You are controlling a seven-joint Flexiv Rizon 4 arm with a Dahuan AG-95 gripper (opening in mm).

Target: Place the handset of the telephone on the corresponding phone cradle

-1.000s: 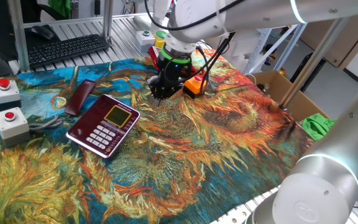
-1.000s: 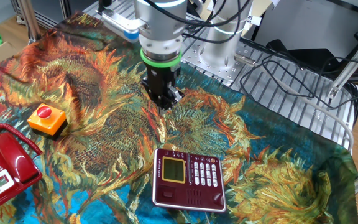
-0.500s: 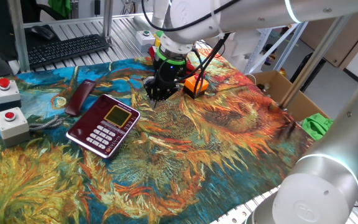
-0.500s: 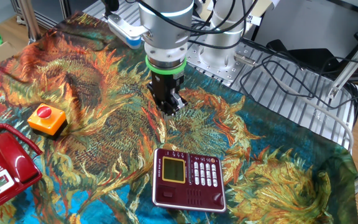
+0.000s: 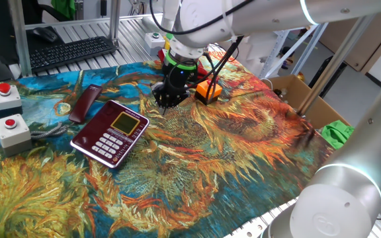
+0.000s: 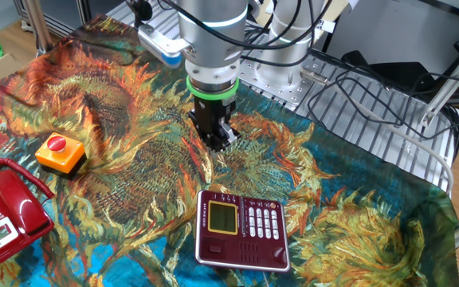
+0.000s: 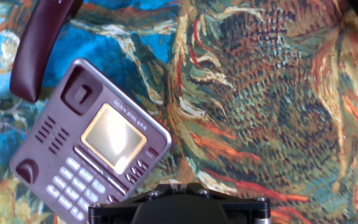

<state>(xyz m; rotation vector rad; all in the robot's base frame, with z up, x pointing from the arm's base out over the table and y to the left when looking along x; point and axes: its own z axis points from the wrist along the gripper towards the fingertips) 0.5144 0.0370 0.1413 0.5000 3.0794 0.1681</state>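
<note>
The dark maroon telephone [image 5: 110, 131] lies flat on the patterned cloth, with yellow screen and white keys; it also shows in the other fixed view [image 6: 240, 227] and the hand view [image 7: 89, 146]. Its cradle [image 7: 50, 132] is a bare strip along the side facing the handset. The maroon handset [image 5: 84, 104] lies on the cloth beside that side, apart from the base, also in the hand view [image 7: 39, 46], with its grey cord trailing off. My gripper [image 5: 165, 102] hovers above the cloth to the right of the telephone, also in the other fixed view [image 6: 218, 143]. Its fingers look shut and hold nothing.
An orange button box [image 5: 207, 91] sits to the right of the gripper. Two white boxes with red buttons [image 5: 10, 127] stand left of the handset. A bright red telephone [image 6: 2, 211] lies at the cloth's edge. A keyboard [image 5: 71, 51] and a cardboard box [image 5: 303, 92] lie beyond the cloth.
The gripper has shifted a little toward the maroon telephone. The handset and telephone have not moved.
</note>
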